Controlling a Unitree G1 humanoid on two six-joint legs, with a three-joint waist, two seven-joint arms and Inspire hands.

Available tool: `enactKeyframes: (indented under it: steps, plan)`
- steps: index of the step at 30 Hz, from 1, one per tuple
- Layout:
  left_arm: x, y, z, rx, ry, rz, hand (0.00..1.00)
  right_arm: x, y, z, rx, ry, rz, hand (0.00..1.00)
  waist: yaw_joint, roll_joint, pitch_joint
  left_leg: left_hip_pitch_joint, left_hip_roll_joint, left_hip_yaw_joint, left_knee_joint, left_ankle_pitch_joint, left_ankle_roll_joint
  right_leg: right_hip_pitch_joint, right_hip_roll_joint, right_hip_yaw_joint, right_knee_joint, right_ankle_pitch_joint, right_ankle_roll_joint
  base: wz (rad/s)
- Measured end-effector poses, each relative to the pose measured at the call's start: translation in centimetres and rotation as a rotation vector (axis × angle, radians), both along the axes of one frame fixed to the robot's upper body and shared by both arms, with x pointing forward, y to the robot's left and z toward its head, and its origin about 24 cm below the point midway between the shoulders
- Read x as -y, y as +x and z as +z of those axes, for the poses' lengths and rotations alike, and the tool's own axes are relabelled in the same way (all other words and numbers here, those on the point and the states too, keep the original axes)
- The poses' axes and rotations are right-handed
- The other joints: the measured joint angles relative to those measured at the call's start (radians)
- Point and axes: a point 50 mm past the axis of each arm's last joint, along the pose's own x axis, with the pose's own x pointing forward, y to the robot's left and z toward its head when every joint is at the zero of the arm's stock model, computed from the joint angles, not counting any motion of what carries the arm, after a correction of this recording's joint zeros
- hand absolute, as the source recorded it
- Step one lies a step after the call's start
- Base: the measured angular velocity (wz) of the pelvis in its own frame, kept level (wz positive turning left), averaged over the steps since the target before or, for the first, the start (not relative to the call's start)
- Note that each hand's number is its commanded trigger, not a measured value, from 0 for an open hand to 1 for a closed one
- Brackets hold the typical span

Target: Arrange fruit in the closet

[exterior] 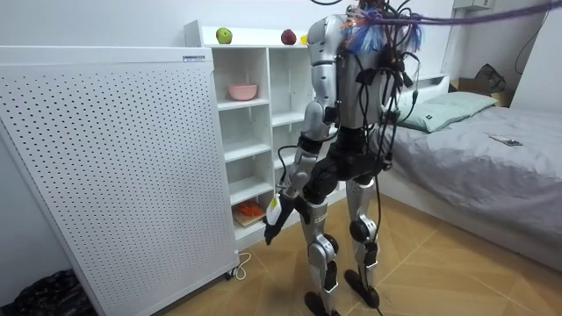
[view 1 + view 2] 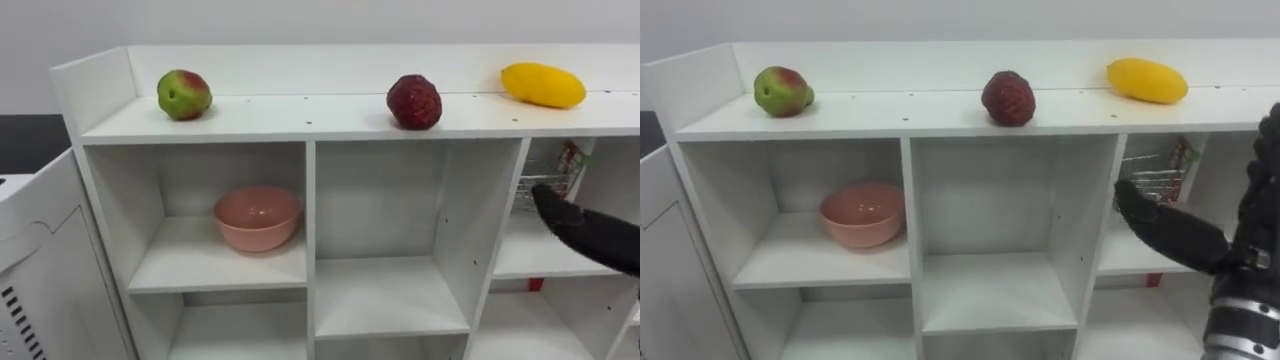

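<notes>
Three fruits lie on top of the white closet (image 2: 300,122): a green-red apple (image 2: 184,94) at the left, a dark red fruit (image 2: 414,101) in the middle and a yellow mango (image 2: 543,85) at the right. My right hand (image 2: 1175,238) is black and hangs open and empty in front of the upper right compartment, below the mango. My left hand (image 1: 274,215) hangs by my thigh with relaxed fingers and holds nothing. I stand facing the closet.
A pink bowl (image 2: 257,216) sits in the upper left compartment and a wire basket (image 2: 545,190) in the upper right one. The middle compartment holds nothing. A white perforated panel (image 1: 114,167) stands left of the closet. A bed (image 1: 492,149) is to my right.
</notes>
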Motion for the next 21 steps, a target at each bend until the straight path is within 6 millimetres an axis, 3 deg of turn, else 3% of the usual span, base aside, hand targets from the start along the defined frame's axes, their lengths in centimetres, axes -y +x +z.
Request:
enactKeyframes:
  steps: [3,6,15,21]
  plan:
    - [0.0,1.0,0.1,0.024,0.0,-0.031,0.0,-0.8,0.4,1.2,0.05,-0.01,0.039,0.0,0.017,-0.023,0.0,-0.015,0.001,0.0,0.006,0.0,0.0,-0.007,0.001,0.0,0.002,0.0,-0.001,0.0]
    - [-0.4,1.9,0.3,0.035,0.008,-0.065,0.0,-1.5,0.9,2.0,0.077,-0.021,0.08,0.0,0.024,-0.031,0.0,-0.016,-0.001,-0.004,0.008,0.0,0.0,-0.006,-0.002,-0.015,0.001,0.001,-0.001,0.04]
    - [-0.6,2.4,0.4,0.043,0.016,-0.085,0.0,-1.9,2.2,3.5,0.113,0.005,0.131,0.0,0.053,-0.018,0.0068,-0.023,-0.002,-0.028,0.009,0.0,0.0,-0.003,-0.003,-0.05,0.0,0.001,-0.001,0.07]
    - [-0.7,2.3,0.4,0.037,0.018,-0.087,0.0,-0.7,4.4,4.5,0.075,0.014,0.159,0.0,0.067,-0.027,0.0079,-0.03,-0.003,-0.044,0.015,0.001,-0.001,-0.002,-0.003,-0.054,-0.002,0.001,-0.001,0.08]
